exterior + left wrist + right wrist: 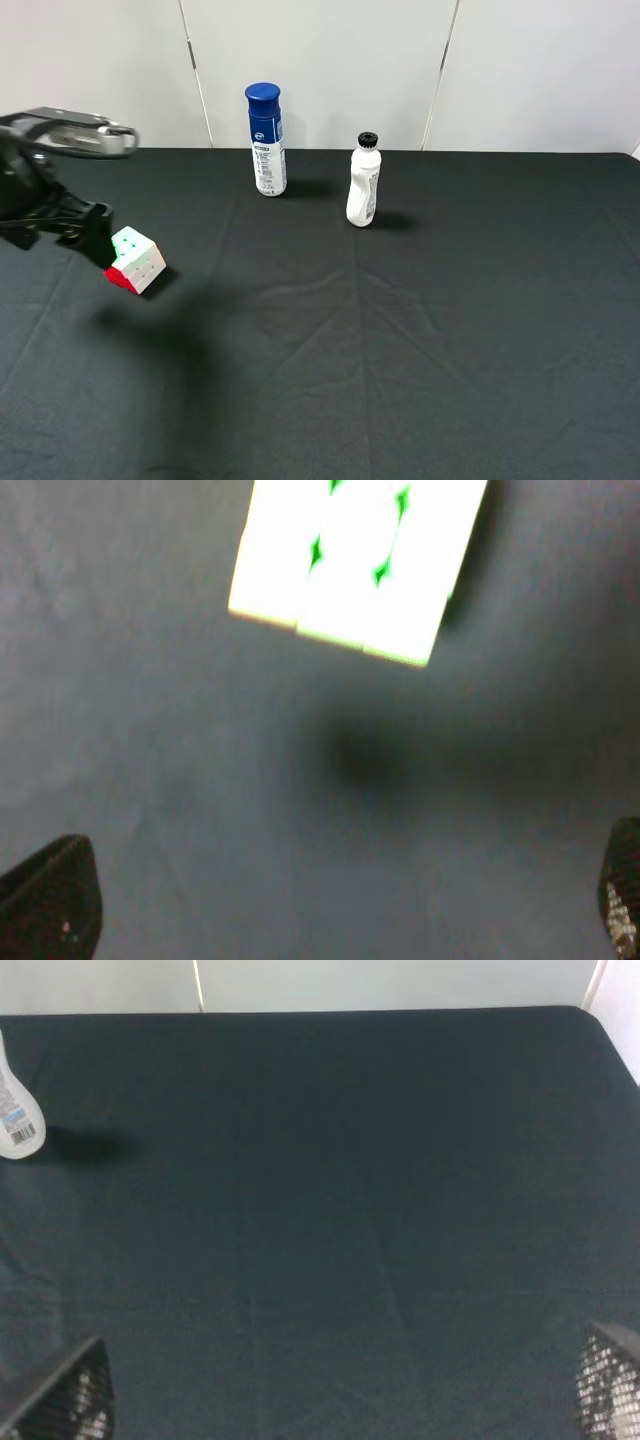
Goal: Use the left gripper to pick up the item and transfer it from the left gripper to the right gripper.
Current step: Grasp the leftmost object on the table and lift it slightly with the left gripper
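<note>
Well, the black desk (420, 340) carries all. The left pincer (335, 895) hangs spread wide at its far left edge; the right pincer (340, 1380) is spread too, empty. The puzzle cube (136, 261) lies just ahead of the left jaws, not between them. Closing off-centre could clip a corner and skid it.

Overhead view's evenly lit and sharp; the spray can (266, 140) and white bottle (363, 185) throw soft shadows toward 3 o'clock on the matte surface (450, 330). Left wrist view's blurry and dim, and the puzzle cube (350, 565) is totally blown out.
</note>
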